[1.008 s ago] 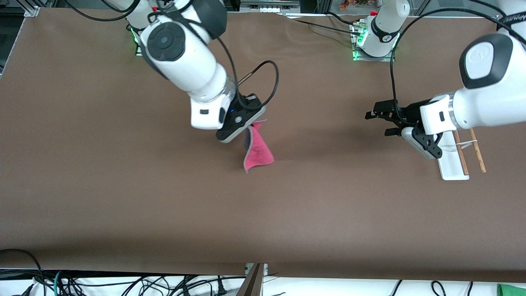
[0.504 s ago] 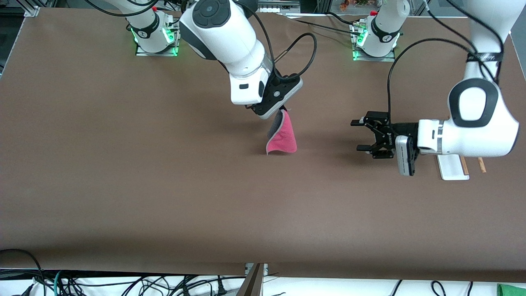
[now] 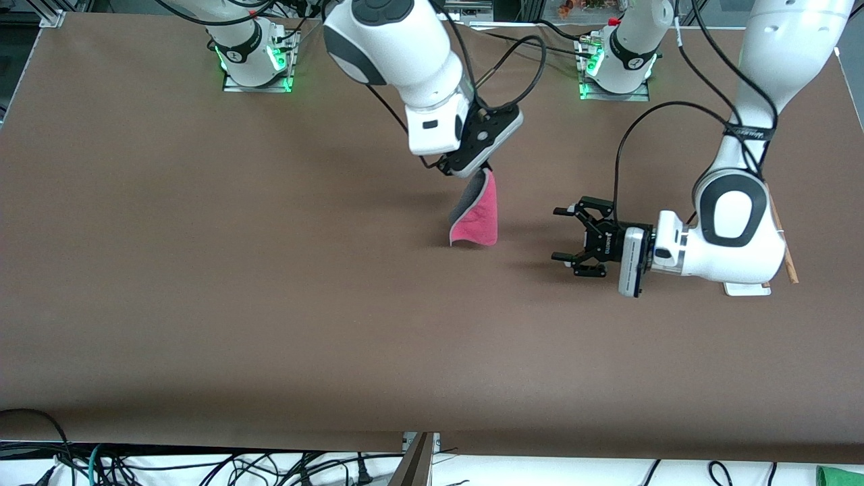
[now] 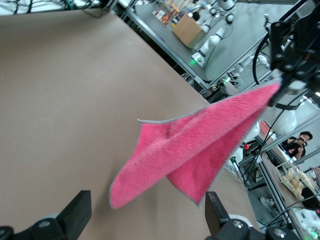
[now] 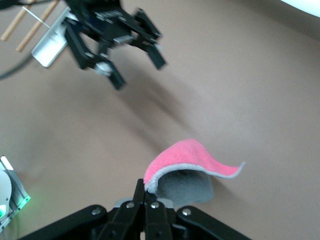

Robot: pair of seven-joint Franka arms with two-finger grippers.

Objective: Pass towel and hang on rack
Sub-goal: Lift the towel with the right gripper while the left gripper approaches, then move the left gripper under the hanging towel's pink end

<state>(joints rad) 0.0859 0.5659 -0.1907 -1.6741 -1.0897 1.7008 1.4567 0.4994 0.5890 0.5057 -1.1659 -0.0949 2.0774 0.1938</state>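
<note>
With the right end effector (image 3: 466,170) pinched shut on the top corner of the towel (image 3: 478,214) hanging mid-frame above the table (image 3: 202,283), the wide-open, empty left end effector (image 3: 565,237) should close only once a free edge sits squarely between its fingers.

The table (image 3: 202,304) is covered edge to edge by a plain brown sheet. Directly on it stands the rack (image 3: 746,289), at the left arm's end, largely hidden by that arm: one corner of its flat white base and a light-brown wooden rod tip show.
</note>
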